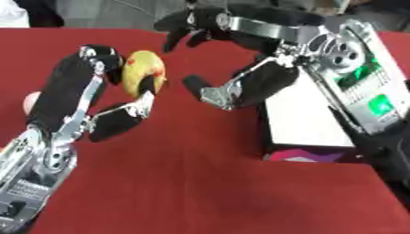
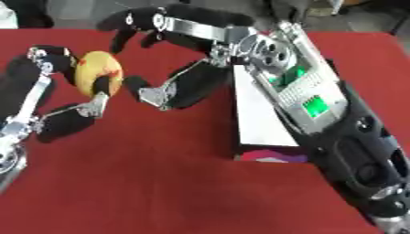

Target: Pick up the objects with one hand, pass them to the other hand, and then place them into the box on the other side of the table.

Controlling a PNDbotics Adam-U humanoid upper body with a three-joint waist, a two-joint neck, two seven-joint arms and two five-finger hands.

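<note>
A yellow, roundish object with red marks (image 1: 142, 71) is held above the red table, pinched between the fingers and thumb of my left hand (image 1: 84, 98). My right hand (image 1: 248, 59) hovers just to its right, open, with its fingers spread above and its thumb (image 1: 204, 89) below, a small gap away from the object. A white box (image 1: 308, 123) with a pink and purple front stands on the right, partly hidden under my right forearm.
The red tablecloth (image 1: 192, 183) covers the table. A small pale pink thing (image 1: 30, 101) peeks out behind my left hand at the left edge. Dark shapes lie beyond the table's far edge.
</note>
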